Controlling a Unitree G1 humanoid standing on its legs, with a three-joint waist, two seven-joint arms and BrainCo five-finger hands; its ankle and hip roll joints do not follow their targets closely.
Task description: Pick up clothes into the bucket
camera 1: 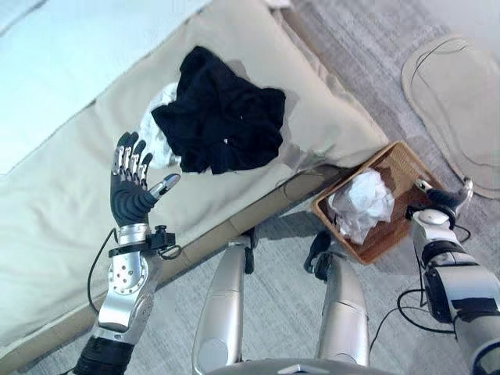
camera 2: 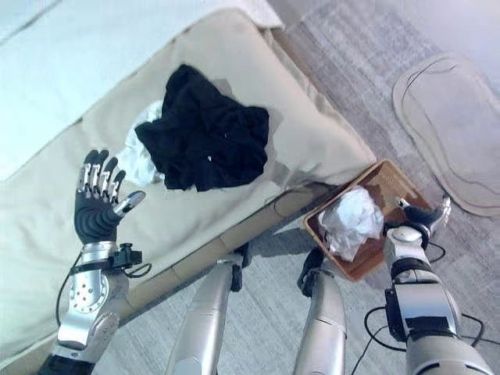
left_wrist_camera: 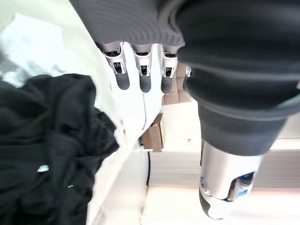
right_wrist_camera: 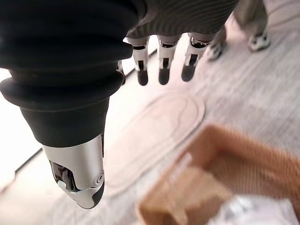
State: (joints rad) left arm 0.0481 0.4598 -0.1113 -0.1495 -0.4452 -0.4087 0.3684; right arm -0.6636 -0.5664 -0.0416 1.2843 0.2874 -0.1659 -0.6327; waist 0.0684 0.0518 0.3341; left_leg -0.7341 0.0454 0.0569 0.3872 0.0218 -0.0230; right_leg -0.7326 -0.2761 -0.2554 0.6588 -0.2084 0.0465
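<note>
While the bed (camera 1: 62, 195) is taking up the upper left of the head views, the black garment (camera 1: 223, 121) is lying crumpled on its beige cover near the edge, with its long axis running roughly along that edge. A white garment (camera 1: 160, 129) is lying partly under the black one on the side facing the left hand. The wicker basket (camera 1: 406, 168), which serves as the bucket, is standing on the floor just beside the bed edge and is already holding a white cloth (camera 1: 363, 205). A beige mat (camera 1: 461, 101) is lying on the floor beyond the basket.

The left hand (camera 1: 131, 187) is hovering over the bed with fingers straight and spread, thumb apart, holding nothing. The black garment is lying ahead of its fingertips and toward the basket side, near but not touching. The right hand (camera 1: 445, 195) is hanging by the far rim of the basket, fingers extended and empty in the right wrist view, well apart from the clothes on the bed.

The left hand is judged the nearer one for the next grasp. The white garment is lying between it and the black pile, so either piece may be reached first. Nothing is blocking the path from bed to basket.
</note>
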